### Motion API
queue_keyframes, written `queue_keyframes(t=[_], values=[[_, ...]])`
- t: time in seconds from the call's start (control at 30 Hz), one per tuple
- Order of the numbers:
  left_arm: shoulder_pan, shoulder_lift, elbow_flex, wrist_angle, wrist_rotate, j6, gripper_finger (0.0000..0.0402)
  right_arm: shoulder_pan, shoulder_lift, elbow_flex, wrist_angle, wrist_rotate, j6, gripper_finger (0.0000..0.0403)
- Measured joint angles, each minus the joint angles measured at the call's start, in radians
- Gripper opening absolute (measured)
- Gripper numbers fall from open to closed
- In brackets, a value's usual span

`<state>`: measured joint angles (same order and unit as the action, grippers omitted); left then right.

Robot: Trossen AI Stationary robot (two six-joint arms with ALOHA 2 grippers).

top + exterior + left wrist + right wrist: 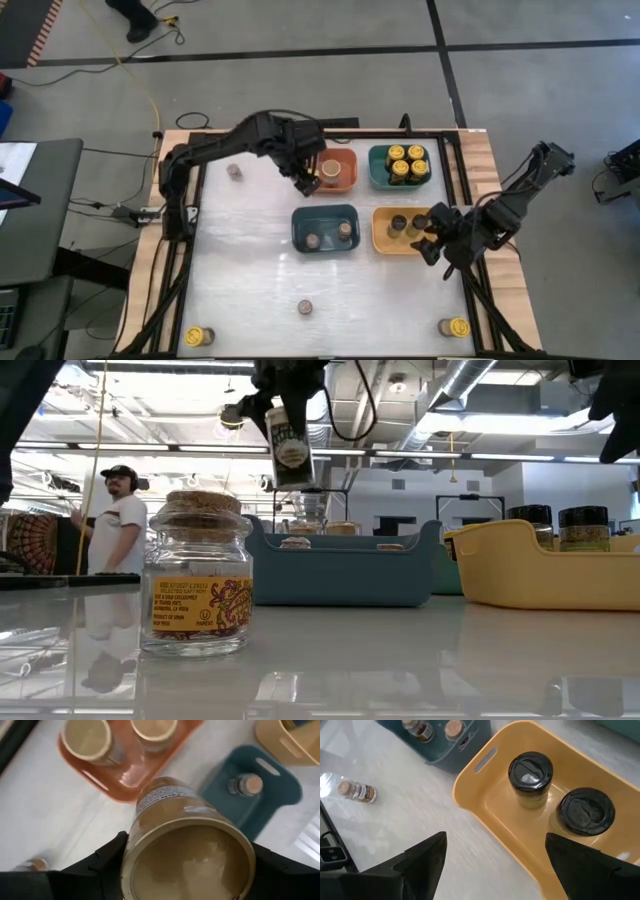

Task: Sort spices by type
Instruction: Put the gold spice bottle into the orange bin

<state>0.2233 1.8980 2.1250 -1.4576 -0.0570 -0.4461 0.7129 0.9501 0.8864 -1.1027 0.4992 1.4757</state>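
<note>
Tan-lidded jar hangs in left tool beside orange bin's rim.

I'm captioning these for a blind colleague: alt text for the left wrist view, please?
The left gripper holds a tan-lidded jar above the white table. Beyond it sit an orange bin with two tan-lidded jars and a teal bin holding a small jar.

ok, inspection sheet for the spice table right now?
Surface: pale table top, wood edges.
Job's things: orange bin two tan-lid jars; teal bin yellow-lid jars; blue bin two brown-top jars; yellow bin two dark-lid jars. Loose jars on table.
Clutter: nothing seen.
Grippers: left gripper holds tan-lid jar beside orange bin; right gripper open by yellow bin.
Cables: yellow cable on floor.
Surroundings: person behind table.
</note>
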Motion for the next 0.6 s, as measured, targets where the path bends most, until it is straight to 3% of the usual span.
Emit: queue_keyframes(t=[0.6], values=[[0.066, 0.0, 0.0, 0.013, 0.0, 0.087, 0.0271, -0.042, 0.0, 0.0, 0.0, 0.0, 0.0, 0.0365]])
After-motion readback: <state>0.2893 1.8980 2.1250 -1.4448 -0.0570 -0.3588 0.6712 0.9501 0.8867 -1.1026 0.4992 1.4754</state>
